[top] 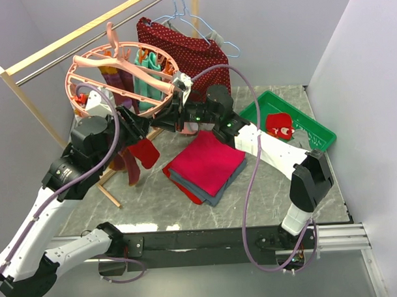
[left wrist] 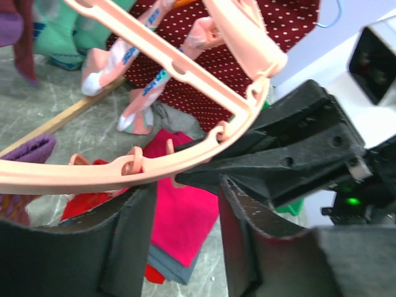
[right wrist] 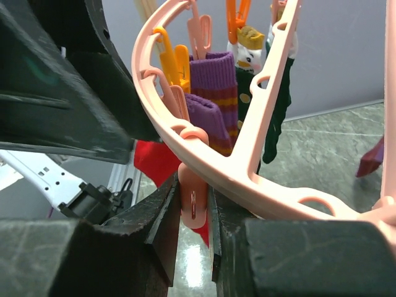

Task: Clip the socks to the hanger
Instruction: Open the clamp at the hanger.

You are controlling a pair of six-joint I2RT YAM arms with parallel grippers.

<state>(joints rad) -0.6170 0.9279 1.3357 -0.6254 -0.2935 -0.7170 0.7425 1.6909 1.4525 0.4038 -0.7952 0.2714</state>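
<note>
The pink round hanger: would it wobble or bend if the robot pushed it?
Probably wobbles: the hanger has just one hook on top, so it could swing and tilt. Probably not bendy: its plastic rings keep their curve with the purple striped sock clipped on. It looks light, mostly open gaps.

I find no readable text, brand or number in my views. Blue marks on the pink socks [left wrist: 140, 104] are too blurred to read.

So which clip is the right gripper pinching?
The pink clip hanging below the hanger's ring, squeezed by the right gripper. The yellow clip, orange clip and other pink clip sit further up the ring, untouched.
</note>
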